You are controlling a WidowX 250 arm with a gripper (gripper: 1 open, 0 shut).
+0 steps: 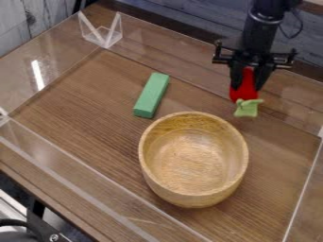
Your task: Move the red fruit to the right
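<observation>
The red fruit [241,92] is a small red strawberry hanging with its light green cap [246,108] pointing down, right of the table's middle. My gripper [245,79] points straight down and is shut on its upper part. The cap is close to the wooden tabletop; I cannot tell whether it touches. The fruit is just behind and right of the wooden bowl's far rim.
A large wooden bowl [194,188] stands in the front centre. A long green block [153,95] lies left of the gripper. Clear acrylic walls [38,71] fence the table, and a clear stand [101,31] sits at the back left.
</observation>
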